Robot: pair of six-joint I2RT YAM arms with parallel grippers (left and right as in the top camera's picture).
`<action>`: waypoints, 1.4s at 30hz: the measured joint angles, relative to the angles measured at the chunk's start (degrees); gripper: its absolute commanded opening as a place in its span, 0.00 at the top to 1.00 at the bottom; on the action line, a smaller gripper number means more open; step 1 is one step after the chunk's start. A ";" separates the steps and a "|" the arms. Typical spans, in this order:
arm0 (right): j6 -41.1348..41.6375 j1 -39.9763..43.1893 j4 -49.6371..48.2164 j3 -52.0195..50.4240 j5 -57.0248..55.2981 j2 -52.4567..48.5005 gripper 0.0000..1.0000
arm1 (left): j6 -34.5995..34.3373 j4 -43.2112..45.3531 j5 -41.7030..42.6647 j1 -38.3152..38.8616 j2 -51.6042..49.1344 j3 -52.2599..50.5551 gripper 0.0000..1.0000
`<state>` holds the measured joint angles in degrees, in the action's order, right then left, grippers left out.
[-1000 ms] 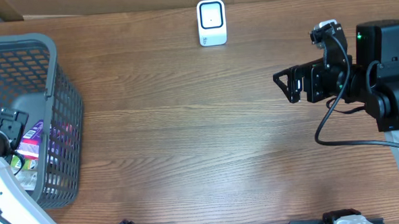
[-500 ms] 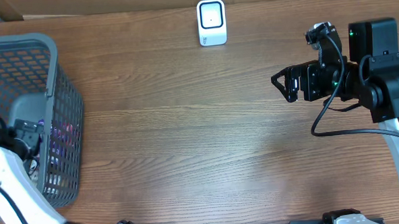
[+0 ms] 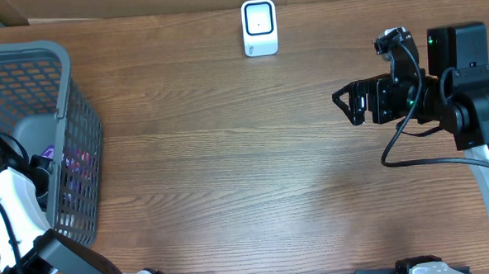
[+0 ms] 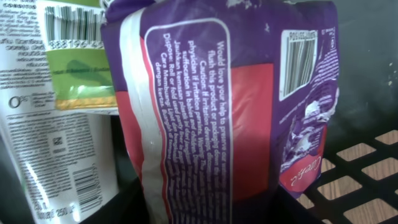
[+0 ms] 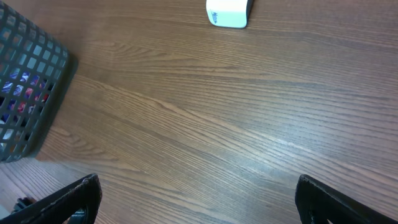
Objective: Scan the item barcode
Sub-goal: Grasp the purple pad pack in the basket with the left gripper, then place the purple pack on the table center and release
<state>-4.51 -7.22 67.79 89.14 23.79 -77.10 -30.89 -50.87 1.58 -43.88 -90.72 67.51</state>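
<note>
While reaching down into the grey basket (image 3: 59, 62) at the left edge of the table (image 3: 229, 171), pressed close to the purple pack (image 4: 211, 106) standing upright beside a white-and-green pouch (image 4: 56, 93), barcode (image 4: 301, 65) facing the wrist camera; judged the pick-up step, nothing yet brought to the white scanner (image 3: 259, 27) at the far edge. Left gripper (image 3: 43, 172) partly closed and still closing, fingers hidden in both views; next calls for a firm pinch, a lift clear of the mesh, and a turn of the barcode toward the scanner. Right gripper (image 5: 196, 190) spread wide and empty, hovering over the wood well apart from basket and scanner.
</note>
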 measured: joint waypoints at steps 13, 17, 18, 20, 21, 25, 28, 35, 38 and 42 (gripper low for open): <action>0.00 0.00 -0.02 0.00 -0.02 0.00 0.00 | 1.22 -1.97 1.90 0.00 -0.61 1.55 0.96; 0.00 0.00 -0.04 0.00 -0.02 0.00 0.00 | 2.75 -10.03 2.34 0.00 -0.61 9.31 0.96; 0.02 0.00 -0.04 0.00 -0.02 0.00 0.00 | 3.08 -11.76 2.51 0.00 -0.61 11.89 0.96; 0.02 0.00 -0.09 0.00 -0.02 0.00 0.00 | 4.20 -15.78 2.69 0.00 -0.59 19.26 0.96; 0.00 0.00 -0.13 0.00 -0.02 0.00 0.00 | 4.57 -17.73 2.69 0.00 -0.57 23.30 0.96; 0.04 0.00 -0.24 0.00 -0.02 0.00 0.00 | 6.60 -24.57 2.67 0.09 0.17 38.42 0.96; 0.02 0.00 -0.70 0.00 -0.02 0.00 0.00 | 7.85 -29.55 2.71 1.77 1.79 47.41 0.96; 0.02 0.00 -1.36 0.00 -0.02 0.00 0.00 | 12.57 -36.35 5.16 19.85 5.44 52.59 0.96; 0.02 0.00 -1.31 0.00 -0.04 0.00 0.00 | 13.70 -36.98 5.77 30.16 4.81 51.15 0.96; 0.02 0.00 -1.33 0.00 -0.02 0.00 0.00 | 14.53 -33.97 6.49 43.01 3.80 45.40 0.96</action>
<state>-4.49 -7.22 66.46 89.14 23.77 -77.10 -16.36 -84.84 8.08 -0.86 -86.91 112.90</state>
